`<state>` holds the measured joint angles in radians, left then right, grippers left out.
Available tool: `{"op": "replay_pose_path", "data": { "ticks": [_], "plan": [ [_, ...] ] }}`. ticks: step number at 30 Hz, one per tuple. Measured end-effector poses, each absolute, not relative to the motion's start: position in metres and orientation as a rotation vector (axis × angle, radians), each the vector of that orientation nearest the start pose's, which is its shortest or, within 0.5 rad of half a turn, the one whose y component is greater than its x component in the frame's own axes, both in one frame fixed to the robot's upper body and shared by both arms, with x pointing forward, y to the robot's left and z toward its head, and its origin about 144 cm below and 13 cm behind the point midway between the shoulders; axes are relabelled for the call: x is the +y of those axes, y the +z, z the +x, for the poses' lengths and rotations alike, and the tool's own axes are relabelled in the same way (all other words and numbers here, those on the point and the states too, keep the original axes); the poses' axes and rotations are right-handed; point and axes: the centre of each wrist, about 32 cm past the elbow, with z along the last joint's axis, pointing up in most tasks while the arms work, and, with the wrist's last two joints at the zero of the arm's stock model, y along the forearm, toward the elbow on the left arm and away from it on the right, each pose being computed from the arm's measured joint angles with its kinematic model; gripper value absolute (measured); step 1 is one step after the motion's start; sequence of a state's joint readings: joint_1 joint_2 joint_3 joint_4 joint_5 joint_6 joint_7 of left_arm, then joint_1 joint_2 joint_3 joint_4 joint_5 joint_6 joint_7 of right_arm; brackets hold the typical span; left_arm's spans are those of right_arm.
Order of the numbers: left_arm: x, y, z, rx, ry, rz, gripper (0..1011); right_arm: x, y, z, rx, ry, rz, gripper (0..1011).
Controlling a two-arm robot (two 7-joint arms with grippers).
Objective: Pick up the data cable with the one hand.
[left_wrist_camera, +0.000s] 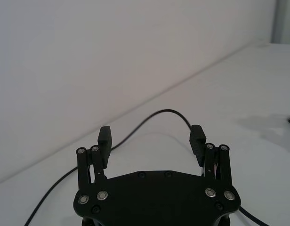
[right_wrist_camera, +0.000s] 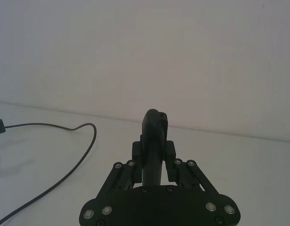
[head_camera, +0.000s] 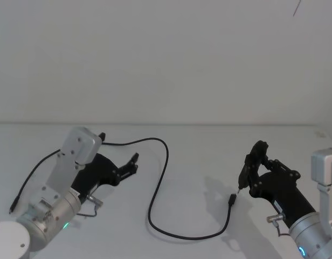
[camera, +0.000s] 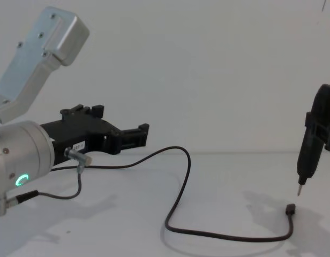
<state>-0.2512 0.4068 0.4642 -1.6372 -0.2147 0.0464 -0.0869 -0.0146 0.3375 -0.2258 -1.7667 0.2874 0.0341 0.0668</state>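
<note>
Just ahead of released left pincer (head_camera: 135, 163), cable (camera: 177, 195) across worktop (head_camera: 209, 151); plug (camera: 290, 210) below tool (camera: 309, 144) clenched in right pincer (right_wrist_camera: 154, 153).

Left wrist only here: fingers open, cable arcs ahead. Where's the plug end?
Observer: The plug lies flat on the table, on the robot's right, past a low loop of the data cable.
Operator: Anything near it?
Observer: The right gripper holds a black pointed tool upright, tip close above the plug, not touching.
Operator: Left gripper height?
Observer: From the chest view, the left gripper hovers above the cable, no contact.
</note>
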Motion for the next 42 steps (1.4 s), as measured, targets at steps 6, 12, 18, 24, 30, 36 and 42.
{"op": "replay_pose_path", "data": {
  "ticks": [6, 12, 18, 24, 30, 36, 42],
  "plan": [
    [0.207, 1.219, 0.494, -0.249, 0.954, 0.143, 1001, -0.237, 1.189, 0.443, -0.075, -1.229, 0.026, 279],
    [0.212, 1.228, 0.496, -0.239, 0.873, 0.186, 1001, -0.237, 1.189, 0.443, -0.075, -1.229, 0.026, 279],
    [0.217, 1.241, 0.499, -0.223, 0.77, 0.235, 1001, -0.237, 1.189, 0.443, -0.075, -1.229, 0.026, 279],
    [0.22, 1.253, 0.504, -0.205, 0.663, 0.282, 1001, -0.237, 1.189, 0.443, -0.075, -1.229, 0.026, 279],
    [0.219, 1.264, 0.51, -0.192, 0.556, 0.322, 1001, -0.237, 1.189, 0.443, -0.075, -1.23, 0.026, 279],
    [0.215, 1.271, 0.517, -0.179, 0.46, 0.358, 1001, -0.237, 1.189, 0.443, -0.075, -1.229, 0.026, 279],
    [0.208, 1.275, 0.525, -0.156, 0.364, 0.405, 1001, -0.237, 1.189, 0.443, -0.075, -1.229, 0.026, 279]
  ]
}}
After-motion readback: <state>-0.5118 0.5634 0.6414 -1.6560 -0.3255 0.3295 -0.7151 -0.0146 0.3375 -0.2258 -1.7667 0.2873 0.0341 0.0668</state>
